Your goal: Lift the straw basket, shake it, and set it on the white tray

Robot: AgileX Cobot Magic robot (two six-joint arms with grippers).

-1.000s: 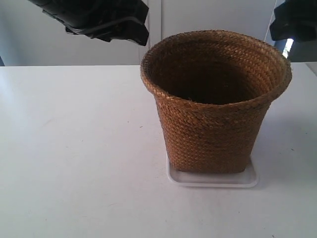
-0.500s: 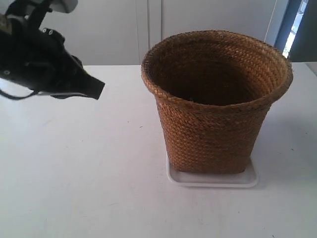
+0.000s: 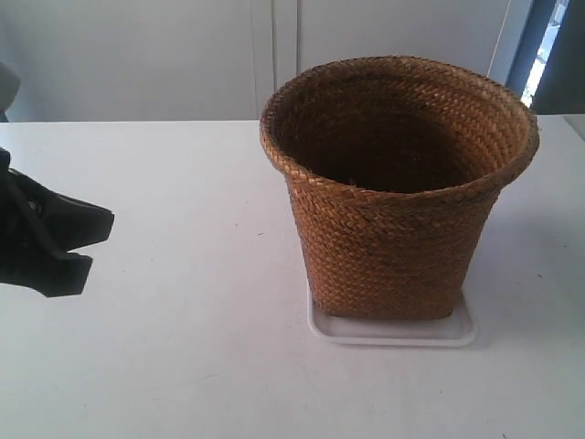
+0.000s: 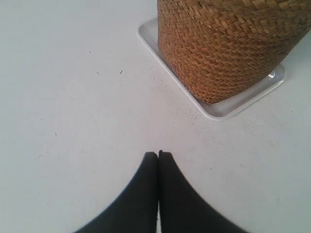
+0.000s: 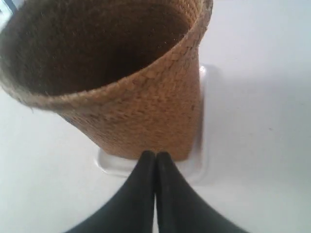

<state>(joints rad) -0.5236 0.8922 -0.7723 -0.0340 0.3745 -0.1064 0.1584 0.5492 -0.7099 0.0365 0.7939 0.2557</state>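
Exterior view: the straw basket (image 3: 398,187) is seen upright on the white tray (image 3: 393,331), so the left gripper (image 4: 158,154) and right gripper (image 5: 155,154), jaws pressed together and empty, should be moved clear without the rim being nudged.

my left gripper (image 4: 158,156): matte black, two smooth fingers tapering to narrow tips | my right gripper (image 5: 155,155): same black, same curved taper
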